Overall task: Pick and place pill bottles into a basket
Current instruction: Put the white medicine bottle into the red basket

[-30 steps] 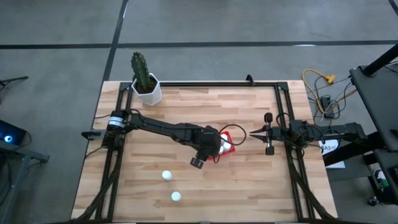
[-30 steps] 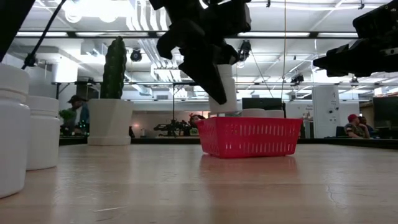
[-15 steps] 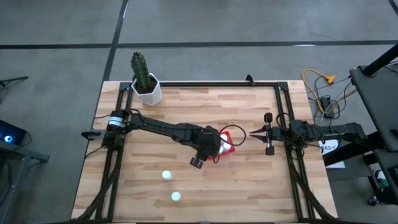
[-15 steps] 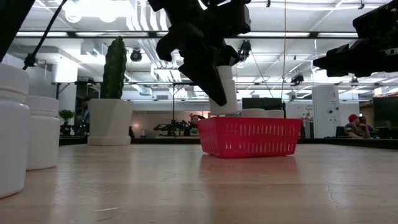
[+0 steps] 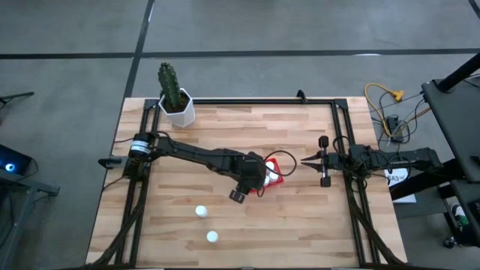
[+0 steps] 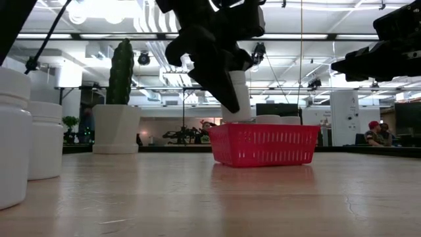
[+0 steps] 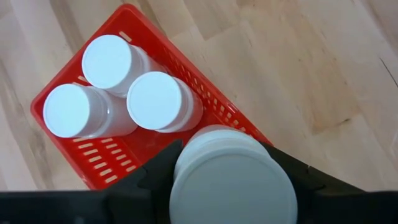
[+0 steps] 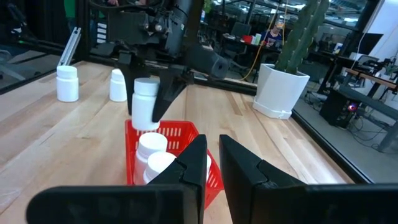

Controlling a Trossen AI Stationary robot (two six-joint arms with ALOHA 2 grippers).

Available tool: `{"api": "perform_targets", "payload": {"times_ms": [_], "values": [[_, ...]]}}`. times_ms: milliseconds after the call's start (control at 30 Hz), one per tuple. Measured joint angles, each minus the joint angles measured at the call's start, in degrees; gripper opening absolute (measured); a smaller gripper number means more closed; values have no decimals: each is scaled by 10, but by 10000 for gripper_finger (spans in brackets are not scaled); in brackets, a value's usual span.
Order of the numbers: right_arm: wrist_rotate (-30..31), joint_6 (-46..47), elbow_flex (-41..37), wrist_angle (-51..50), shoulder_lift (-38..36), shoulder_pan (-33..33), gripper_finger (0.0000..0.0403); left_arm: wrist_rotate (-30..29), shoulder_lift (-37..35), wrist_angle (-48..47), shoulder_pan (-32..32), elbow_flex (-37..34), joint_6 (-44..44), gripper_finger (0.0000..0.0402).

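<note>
A small white cylindrical pill bottle (image 6: 238,94), pinched by the left gripper (image 6: 227,92), is held over the near corner of the red meshed plastic basket (image 6: 263,145), hardly moved in the last second, so release is judged imminent, while the right gripper (image 5: 306,161) waits pressed together beside it.

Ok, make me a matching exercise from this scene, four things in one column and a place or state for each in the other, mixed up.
Things:
1. Basket
2. Cactus pot
3. Two loose pill bottles
4. Left gripper

Places or states:
A. At the far left corner of the table
B. Holding a pill bottle over the basket
C. Standing on bare wood near the table's front edge
D. Already containing three capped bottles

Pairs: 1-D, 2-A, 3-C, 4-B
</note>
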Motion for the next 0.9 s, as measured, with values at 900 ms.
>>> {"api": "perform_targets", "payload": {"times_ms": [900], "values": [[0, 0, 0, 0, 0, 0, 34, 0, -1, 33, 0, -8, -1, 176]]}}
